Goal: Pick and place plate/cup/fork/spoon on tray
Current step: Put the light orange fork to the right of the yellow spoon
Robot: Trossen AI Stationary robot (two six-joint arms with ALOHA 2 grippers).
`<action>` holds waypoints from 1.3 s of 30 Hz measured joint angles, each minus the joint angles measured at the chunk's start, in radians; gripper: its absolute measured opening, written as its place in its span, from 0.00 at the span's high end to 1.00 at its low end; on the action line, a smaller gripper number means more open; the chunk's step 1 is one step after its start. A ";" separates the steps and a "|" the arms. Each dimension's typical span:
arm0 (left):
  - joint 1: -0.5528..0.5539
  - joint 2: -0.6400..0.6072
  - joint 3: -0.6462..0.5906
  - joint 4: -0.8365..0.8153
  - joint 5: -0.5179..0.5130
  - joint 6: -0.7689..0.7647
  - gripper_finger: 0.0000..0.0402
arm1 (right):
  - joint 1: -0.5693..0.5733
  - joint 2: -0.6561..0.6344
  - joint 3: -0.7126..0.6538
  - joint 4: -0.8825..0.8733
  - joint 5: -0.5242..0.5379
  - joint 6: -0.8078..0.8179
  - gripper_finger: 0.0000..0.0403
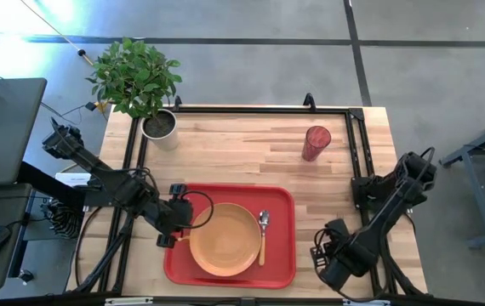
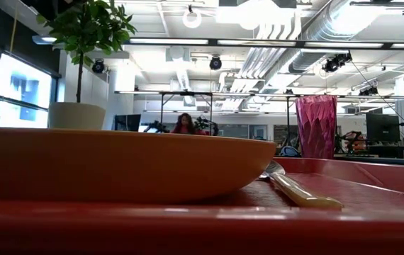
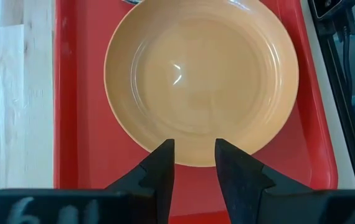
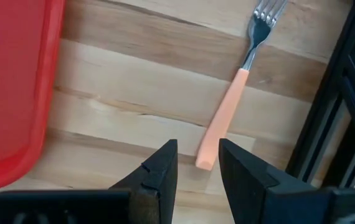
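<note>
The orange plate (image 1: 224, 239) lies flat on the red tray (image 1: 281, 200). The tan-handled spoon (image 1: 263, 234) lies on the tray beside the plate's right rim. The dark red cup (image 1: 316, 142) stands upright on the table at the far right. The fork (image 4: 233, 93) lies flat on the wood right of the tray; in the high view my right arm hides it. My left gripper (image 3: 193, 149) is open over the tray at the plate's left rim (image 3: 190, 158). My right gripper (image 4: 197, 152) is open above the table, its fingertips on either side of the fork's handle end (image 4: 205, 160).
A potted plant (image 1: 159, 126) stands at the table's far left corner. A black frame (image 1: 357, 136) runs along the table's far and side edges. Bare wood lies between the tray and the cup. In the low view a person (image 2: 184, 124) sits far off in the room.
</note>
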 joint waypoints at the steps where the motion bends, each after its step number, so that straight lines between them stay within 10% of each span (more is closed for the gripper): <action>1: 0.000 0.000 0.000 0.000 0.000 0.000 0.74 | 0.003 0.000 0.000 -0.003 0.002 -0.001 0.73; 39: 0.000 0.001 0.000 0.005 -0.004 -0.070 0.74 | 0.038 -0.018 -0.445 0.480 -0.125 0.076 0.73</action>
